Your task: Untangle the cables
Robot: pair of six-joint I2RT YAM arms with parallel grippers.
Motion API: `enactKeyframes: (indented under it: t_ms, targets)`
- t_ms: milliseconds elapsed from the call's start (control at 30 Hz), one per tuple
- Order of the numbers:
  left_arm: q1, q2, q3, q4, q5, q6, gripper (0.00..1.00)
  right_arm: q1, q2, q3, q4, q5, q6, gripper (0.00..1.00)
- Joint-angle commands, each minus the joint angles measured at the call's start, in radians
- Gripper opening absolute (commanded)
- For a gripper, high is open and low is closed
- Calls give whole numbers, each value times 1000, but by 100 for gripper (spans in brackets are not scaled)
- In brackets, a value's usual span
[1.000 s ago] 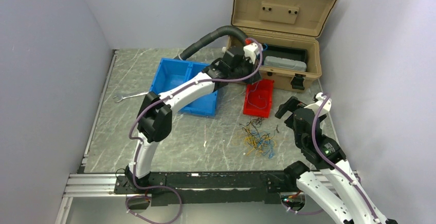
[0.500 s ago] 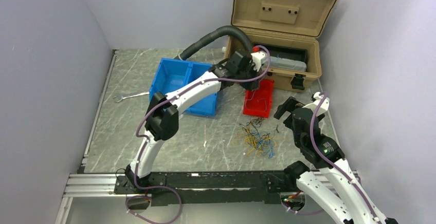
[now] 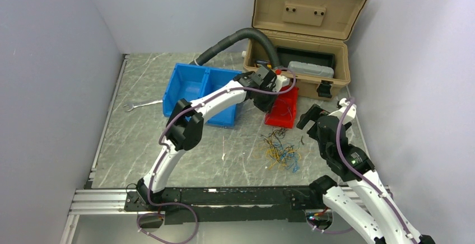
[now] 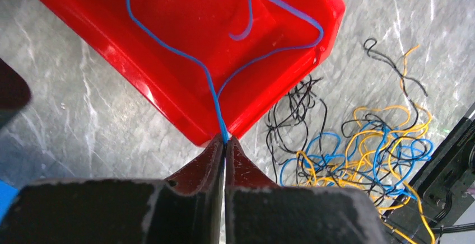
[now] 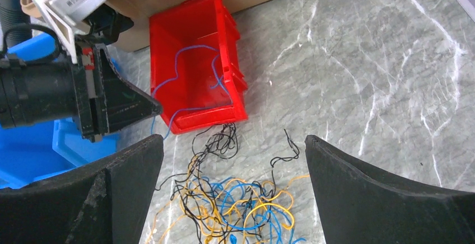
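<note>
Left gripper [image 4: 224, 143] pinched shut on blue wire [image 4: 218, 112], strand running ahead into red bin [image 4: 101, 37]. Tangle [image 5: 235, 199] lies on table [image 5: 364, 87] just beside bin's near corner, below the wide-open right gripper [image 5: 234, 143], the nearer arm

Grey marbled table [image 3: 140, 149]: tan plastic toolbox [image 3: 305, 9] at the far right corner, blue two-compartment bin [image 3: 187, 84] and red bin [image 3: 285, 115] before it, steel wrench [image 3: 143, 105] near the left edge, tangled thin cables [image 3: 282, 151] right of centre.
</note>
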Motion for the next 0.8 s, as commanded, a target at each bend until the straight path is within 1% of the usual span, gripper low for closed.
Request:
enactKeyframes:
  t_ms: [0,33,67,200,300,367,400,433,467,500,533,567,600,700,767]
  targets:
    - [-2,24,123,-51,-32,23,13,-3,25,46,39,-3,-8,99]
    - [-3,22,123,-40,-32,21,14,-3,26,45,41,-2,-10,99]
    - [-3,16,118,-22,-30,18,14,-3,27,44,43,-2,-12,99]
    - [0,-10,100,87,-18,-13,8,-4,20,35,39,-8,-5,99]
    - [4,38,181,80,14,-25,7,-3,10,35,32,-3,-3,99]
    - [3,66,235,52,19,-20,14,-3,7,40,26,4,-2,99]
    - [3,63,236,52,22,-16,17,-3,6,41,24,5,-3,99]
    - [5,50,223,62,26,-15,24,-2,4,42,24,6,-1,98]
    - [5,28,198,81,27,-15,38,-2,5,41,25,5,-1,99]
    - [7,4,170,101,23,-17,55,-3,4,40,26,2,0,99]
    - [7,-24,142,118,20,-18,61,-2,7,41,25,-4,2,99]
    - [9,-45,122,128,18,-18,64,-2,10,42,24,-9,3,99]
    - [11,-68,110,125,10,-20,64,-3,14,42,20,-13,5,99]
    - [11,-148,64,90,-30,-20,63,-2,23,42,4,-33,4,99]
    - [6,-256,-57,116,-60,-19,66,-3,32,30,-7,-61,5,99]
